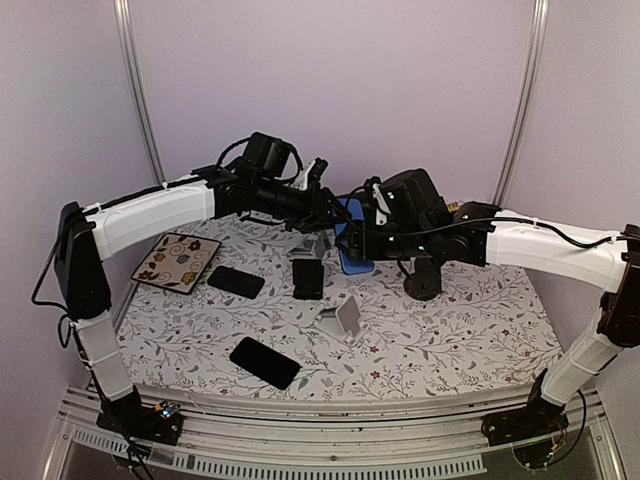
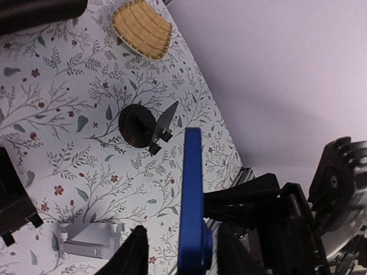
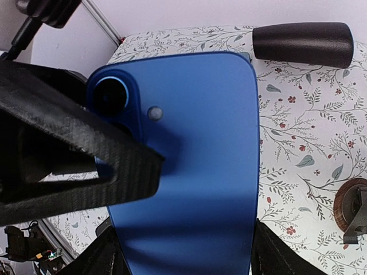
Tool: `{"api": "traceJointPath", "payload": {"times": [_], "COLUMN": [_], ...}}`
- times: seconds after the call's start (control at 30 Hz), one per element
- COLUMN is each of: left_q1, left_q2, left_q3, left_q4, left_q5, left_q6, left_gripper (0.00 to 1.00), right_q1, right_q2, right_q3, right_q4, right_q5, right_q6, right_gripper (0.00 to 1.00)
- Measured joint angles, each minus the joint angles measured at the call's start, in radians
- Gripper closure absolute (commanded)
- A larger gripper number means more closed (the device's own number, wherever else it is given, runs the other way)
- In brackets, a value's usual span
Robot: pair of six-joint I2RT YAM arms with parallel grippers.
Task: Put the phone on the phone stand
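Top external view gives me the blue phone up in the air over the far middle of the table, with both arms meeting at it. My right gripper is grasping it across its width, one finger on each long edge, the camera end pointing away from the wrist. My left gripper straddles the same phone edge-on with its fingers released: tabletop shows between one finger and the phone's face. I cannot tell whether the other finger touches. The grey phone stand sits near the table's centre, nearer the front edge than the phone, with a black phone toward the left edge.
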Motion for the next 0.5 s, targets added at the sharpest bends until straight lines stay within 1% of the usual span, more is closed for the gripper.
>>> {"api": "traceJointPath", "payload": {"times": [0.07, 0.1, 0.23, 0.27, 0.3, 0.4, 0.5], "left_q1": [-0.002, -0.002, -0.002, -0.001, 0.0, 0.012, 0.035], "left_q2": [0.003, 0.003, 0.003, 0.003, 0.003, -0.007, -0.04], "left_q3": [0.0, 0.0, 0.002, 0.002, 0.002, -0.021, -0.084], "left_q4": [0.003, 0.007, 0.028, 0.034, 0.04, 0.106, 0.229], "left_q5": [0.011, 0.016, 0.03, 0.035, 0.042, 0.077, 0.133], "left_q6": [-0.007, -0.013, -0.016, -0.019, -0.022, -0.048, -0.109], "left_gripper": [0.97, 1.0, 1.0, 1.0, 1.0, 1.0, 1.0], "right_q1": [0.0, 0.0, -0.005, -0.011, -0.017, -0.048, -0.095], "right_q2": [0.0, 0.0, 0.0, 0.0, -0.002, -0.039, -0.12], "right_q3": [0.0, 0.0, 0.001, 0.001, 0.001, -0.035, -0.109], "right_q4": [0.001, 0.001, 0.009, 0.018, 0.026, 0.084, 0.164], "right_q5": [-0.014, -0.021, -0.052, -0.064, -0.077, -0.152, -0.243], "right_q6": [-0.008, -0.012, -0.024, -0.027, -0.027, -0.029, -0.01], "right_gripper": [0.3, 0.26, 0.06, 0.02, 0.0, 0.01, 0.01]}}
